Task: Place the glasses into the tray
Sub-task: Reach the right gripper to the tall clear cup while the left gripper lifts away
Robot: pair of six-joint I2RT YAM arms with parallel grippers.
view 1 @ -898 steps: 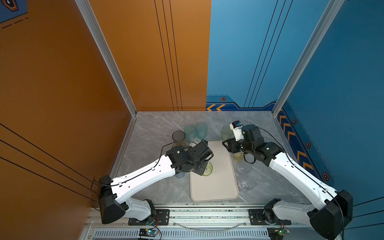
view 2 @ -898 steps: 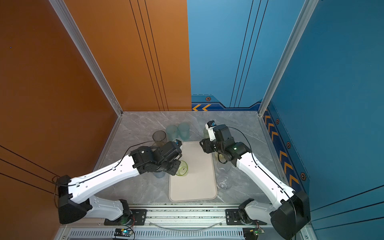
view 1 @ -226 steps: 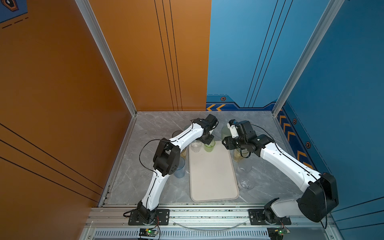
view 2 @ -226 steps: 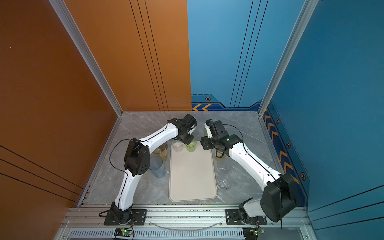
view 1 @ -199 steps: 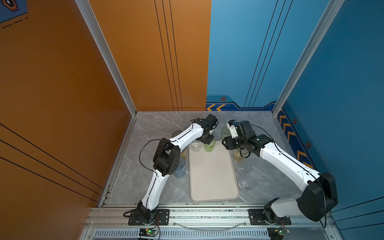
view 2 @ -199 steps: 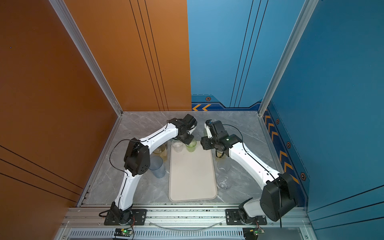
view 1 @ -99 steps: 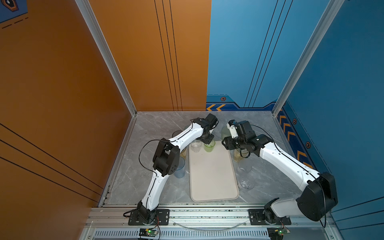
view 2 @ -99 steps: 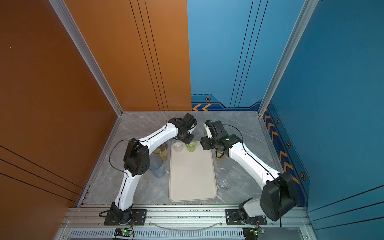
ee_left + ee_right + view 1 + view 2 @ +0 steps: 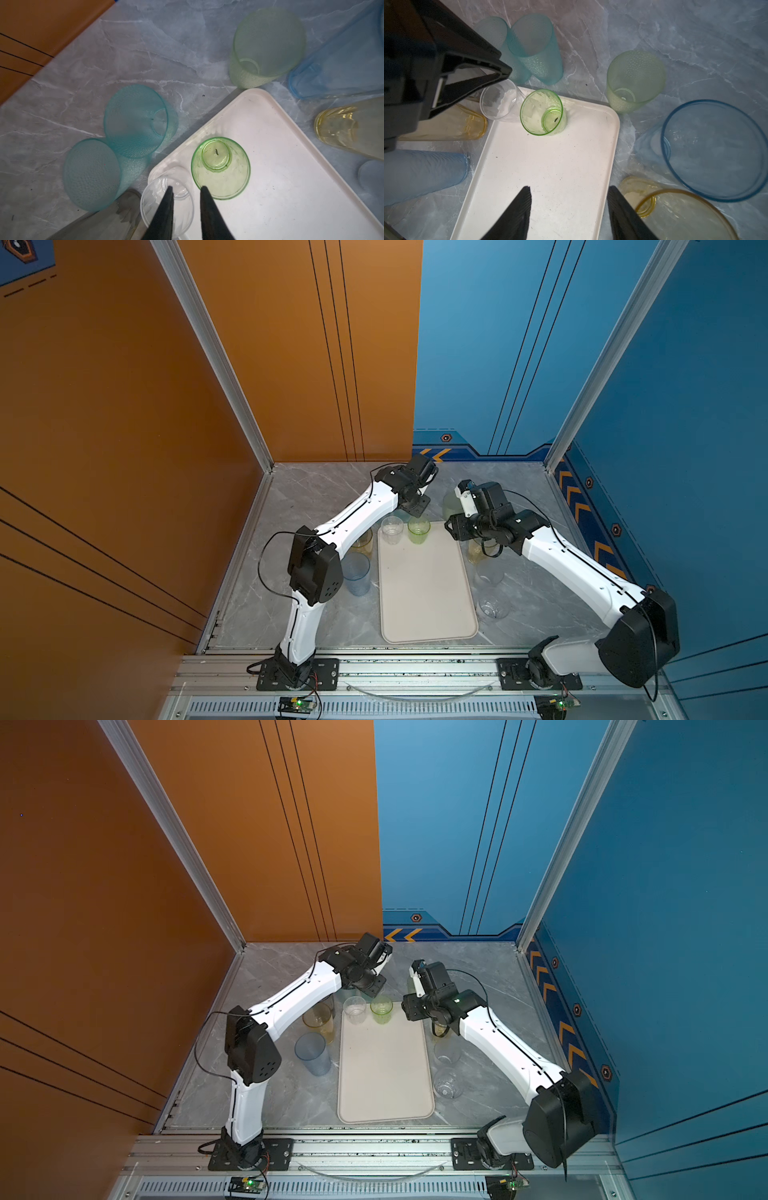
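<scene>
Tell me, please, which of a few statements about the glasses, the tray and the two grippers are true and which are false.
1. A clear glass and a green glass stand upright on the tray. True.
2. The right gripper holds a glass. False: its jaws are open above the tray, with nothing between them.
3. The two frosted teal glasses are on the tray. False: they stand on the tabletop just past the tray's corner.
4. A light blue glass stands on the tabletop, left of the tray in a top view. True.
5. The left gripper grips the green glass. False: its jaws are slightly apart, holding nothing.
</scene>
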